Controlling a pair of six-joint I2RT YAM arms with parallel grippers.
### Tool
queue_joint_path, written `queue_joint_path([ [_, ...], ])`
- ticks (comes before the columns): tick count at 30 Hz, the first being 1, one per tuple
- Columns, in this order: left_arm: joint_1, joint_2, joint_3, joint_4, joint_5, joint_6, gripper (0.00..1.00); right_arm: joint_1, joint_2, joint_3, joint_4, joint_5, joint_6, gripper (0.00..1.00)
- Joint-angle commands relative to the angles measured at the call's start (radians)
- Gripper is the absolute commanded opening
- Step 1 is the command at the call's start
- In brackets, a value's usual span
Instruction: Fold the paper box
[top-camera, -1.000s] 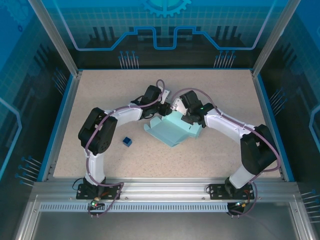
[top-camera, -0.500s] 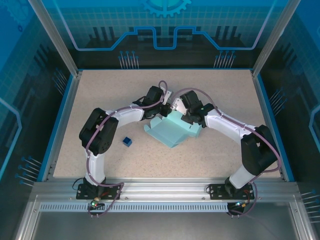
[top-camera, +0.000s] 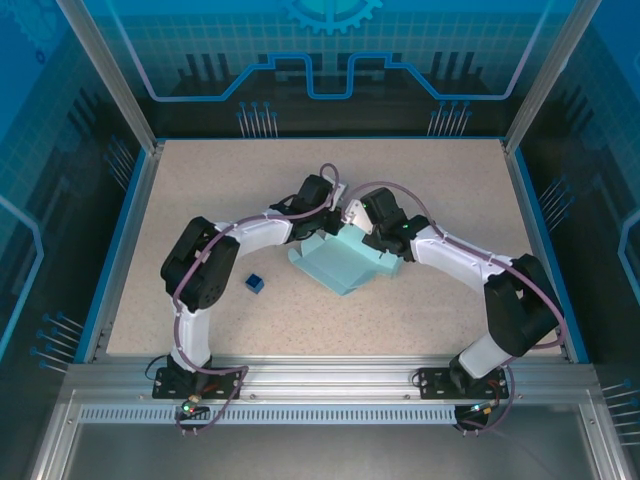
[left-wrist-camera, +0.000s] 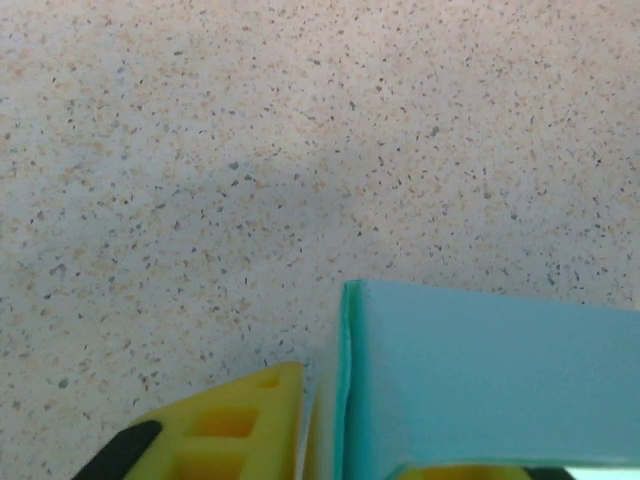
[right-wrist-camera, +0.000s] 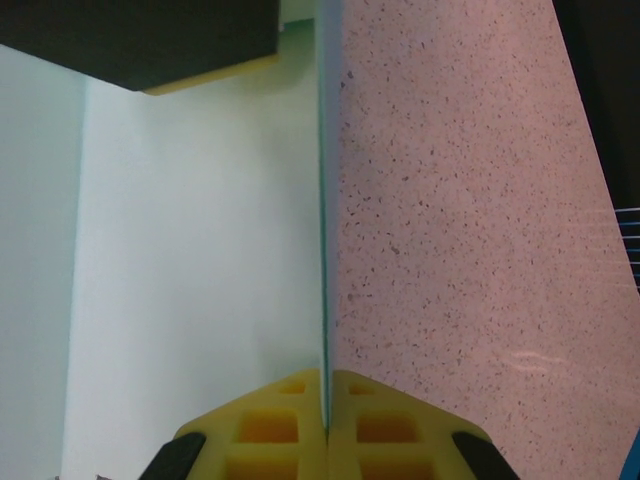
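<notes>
The paper box (top-camera: 340, 262) is pale light-blue card, partly folded, lying mid-table with its far wall raised. My left gripper (top-camera: 328, 218) is at the box's far left corner. In the left wrist view one yellow finger (left-wrist-camera: 225, 430) sits beside the upright card edge (left-wrist-camera: 346, 380), the other finger is mostly hidden under the blue panel (left-wrist-camera: 490, 370), and the jaws are slightly open around that wall. My right gripper (top-camera: 366, 226) is shut on a thin card wall, seen edge-on (right-wrist-camera: 325, 250) between its yellow fingertips (right-wrist-camera: 327, 425).
A tiny dark blue cube (top-camera: 254, 284) lies on the speckled table (top-camera: 200, 180) left of the box, near the left arm's elbow. Blue rails and clear panels frame the table. The left gripper's dark body (right-wrist-camera: 150, 35) looms over the panel in the right wrist view.
My left gripper has shifted slightly right, closer to the right gripper. The box's far wall stands about as it did before. The cube has not moved.
</notes>
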Motion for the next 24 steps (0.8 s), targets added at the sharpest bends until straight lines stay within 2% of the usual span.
queue_joint_path([
  [1,0.055,-0.016,-0.04,0.073,0.006,-0.052,0.32,0.008,-0.043,0.007,-0.029,-0.039,0.006,0.0],
  [6,0.063,-0.083,-0.106,0.114,0.136,-0.029,0.49,-0.017,-0.035,0.023,-0.032,-0.059,-0.019,0.0],
  [10,0.082,-0.138,-0.141,0.091,0.214,-0.005,0.56,-0.031,-0.038,0.025,-0.022,-0.07,-0.035,0.0],
  [15,0.095,-0.171,-0.152,0.042,0.287,0.032,0.59,-0.034,-0.032,0.04,-0.029,-0.079,-0.043,0.0],
  [24,0.093,-0.116,-0.085,-0.042,0.3,0.101,0.59,-0.034,-0.029,0.061,-0.042,-0.088,-0.051,0.0],
])
